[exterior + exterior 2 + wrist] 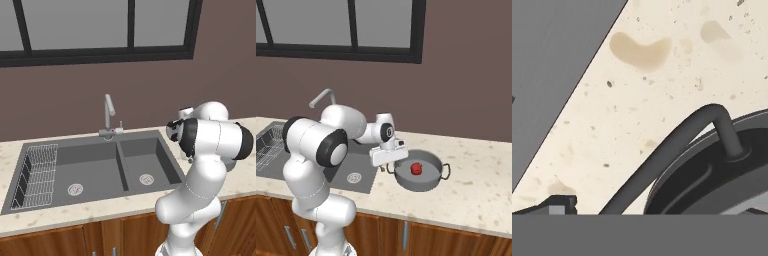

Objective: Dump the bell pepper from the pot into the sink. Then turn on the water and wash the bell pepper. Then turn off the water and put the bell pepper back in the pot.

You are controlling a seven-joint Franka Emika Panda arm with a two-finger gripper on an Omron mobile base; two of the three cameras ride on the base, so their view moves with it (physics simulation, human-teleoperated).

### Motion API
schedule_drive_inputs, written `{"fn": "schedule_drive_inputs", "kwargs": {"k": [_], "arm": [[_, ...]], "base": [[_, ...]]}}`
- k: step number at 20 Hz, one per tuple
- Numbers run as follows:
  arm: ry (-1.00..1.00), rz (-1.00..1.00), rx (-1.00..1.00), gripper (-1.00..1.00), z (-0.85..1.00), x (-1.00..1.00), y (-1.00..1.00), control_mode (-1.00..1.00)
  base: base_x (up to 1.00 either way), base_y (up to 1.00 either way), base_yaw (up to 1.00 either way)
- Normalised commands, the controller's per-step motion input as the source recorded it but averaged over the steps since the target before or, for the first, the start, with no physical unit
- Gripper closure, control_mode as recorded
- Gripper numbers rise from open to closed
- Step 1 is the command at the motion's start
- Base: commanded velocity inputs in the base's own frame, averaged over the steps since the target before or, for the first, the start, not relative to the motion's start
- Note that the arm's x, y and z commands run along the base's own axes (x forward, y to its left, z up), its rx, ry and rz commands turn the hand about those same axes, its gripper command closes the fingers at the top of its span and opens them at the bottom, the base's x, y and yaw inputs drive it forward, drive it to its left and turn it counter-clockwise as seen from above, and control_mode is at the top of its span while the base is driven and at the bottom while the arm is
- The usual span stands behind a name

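Gripper (385, 167): jaws spread wide, holding nothing, hovering at the pot's left handle.
Pot (426, 179): sitting on the speckled counter (476, 185), just right of the sink (100, 170).
Handle (677, 145): dark loop, close under the hand.
Bell pepper (416, 169): red, resting inside the pot.
Faucet (108, 117): behind the basin divider.

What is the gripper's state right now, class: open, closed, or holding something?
Gripper: jaws open, holding nothing, poised at the pot handle.
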Motion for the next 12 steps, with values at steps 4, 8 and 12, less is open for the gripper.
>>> {"fn": "schedule_drive_inputs", "kwargs": {"k": [4,8,12], "arm": [[0.0,0.0,0.03,-1.0,-0.22,0.0,0.0,-1.0],[-0.02,-0.06,0.01,-1.0,-0.23,0.0,0.0,-1.0],[-0.01,-0.14,0.0,-1.0,-0.32,0.0,-0.1,-1.0]], "base": [[0.0,0.0,0.0],[0.0,0.0,0.0],[0.0,0.0,0.0]]}}
